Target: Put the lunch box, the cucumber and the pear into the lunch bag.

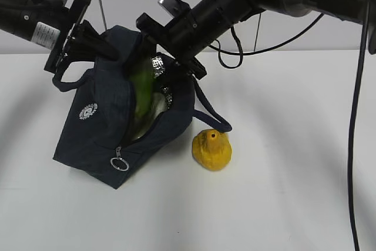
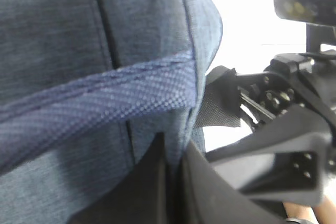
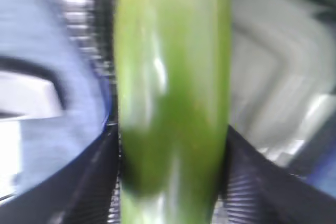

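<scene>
The navy lunch bag (image 1: 100,127) stands open at centre left, its ring pull (image 1: 119,163) at the front. My left gripper (image 1: 108,51) is shut on the bag's top edge (image 2: 157,40) and holds the mouth open. My right gripper (image 1: 154,66) is open around the green cucumber (image 1: 141,95), which points down into the bag's opening; it fills the right wrist view (image 3: 170,98) between the two fingers (image 3: 89,182). A pale shape beside the cucumber in the bag (image 3: 273,93) may be the lunch box; I cannot tell. The yellow pear (image 1: 212,149) sits on the table right of the bag.
The white table (image 1: 282,192) stretches right and in front of the bag. A black cable (image 1: 354,145) hangs down at the right edge. One bag handle loop (image 1: 214,119) lies toward the pear.
</scene>
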